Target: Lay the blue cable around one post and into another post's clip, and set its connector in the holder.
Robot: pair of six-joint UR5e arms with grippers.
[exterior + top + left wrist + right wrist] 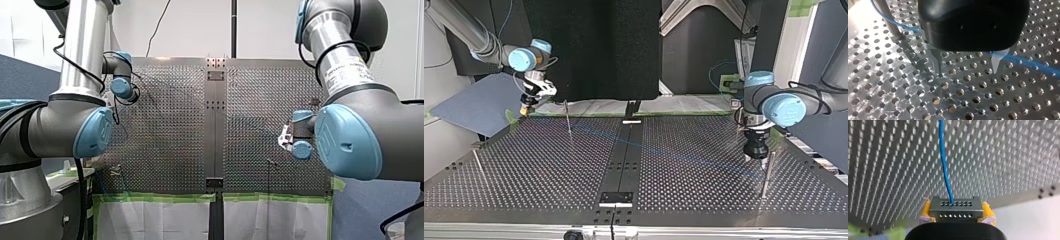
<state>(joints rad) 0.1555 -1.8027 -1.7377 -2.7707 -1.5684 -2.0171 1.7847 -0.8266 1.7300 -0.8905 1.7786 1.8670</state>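
In the right wrist view my right gripper is shut on a grey multi-hole connector, clamped between its yellow pads. The blue cable leaves the connector and runs off over the perforated table. The top view has this gripper raised at the table's far left edge. My left gripper stands open just above the plate, metal finger on one side and pale finger on the other. The blue cable passes behind these fingers from a post. In the top view my left gripper hangs beside a post.
A thin post stands near my right gripper, and a leaning one at the top view's left. A dark centre strip carries a black block near the camera and a white piece at the far edge.
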